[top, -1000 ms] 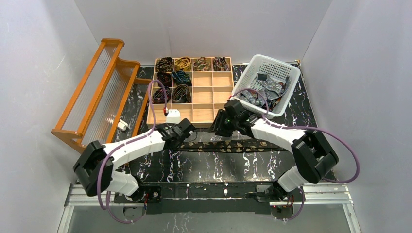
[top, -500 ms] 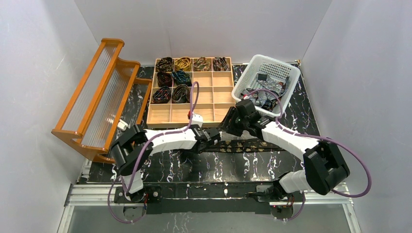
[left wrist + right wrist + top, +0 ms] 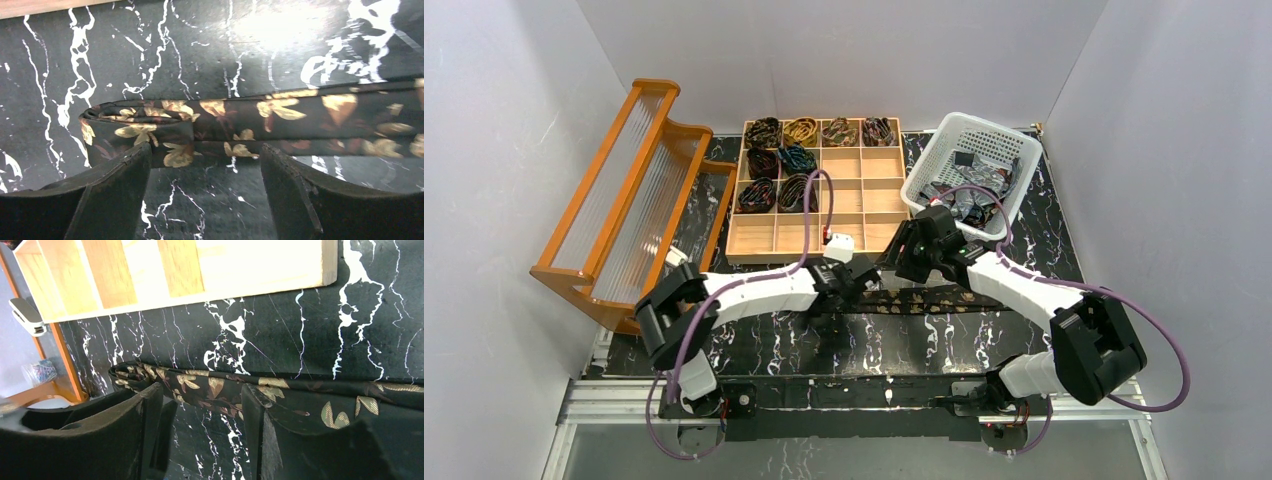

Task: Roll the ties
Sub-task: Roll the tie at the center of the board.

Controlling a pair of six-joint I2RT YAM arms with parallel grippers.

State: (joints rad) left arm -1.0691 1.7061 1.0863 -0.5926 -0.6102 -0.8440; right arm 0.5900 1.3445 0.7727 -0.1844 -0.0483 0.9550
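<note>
One dark brown tie (image 3: 934, 300) with gold leaves lies flat across the black marble table, running left to right. In the left wrist view its left end (image 3: 140, 127) is folded back over itself. My left gripper (image 3: 205, 150) stands open just short of that fold, nothing between its fingers. My right gripper (image 3: 200, 392) is open too, its fingertips held above the table on the tray side of the tie (image 3: 210, 385). From above, the left gripper (image 3: 861, 287) and right gripper (image 3: 902, 262) are close together at the tie's left end.
A wooden compartment tray (image 3: 864, 235) behind the tie holds several rolled ties (image 3: 779, 160). A white basket (image 3: 969, 120) at the back right holds loose ties. An orange rack (image 3: 624, 190) stands at the left.
The left arm swept right, carrying the tie's left end over itself, then its gripper opened and let go. The right gripper opened a little wider and shifted slightly right.
</note>
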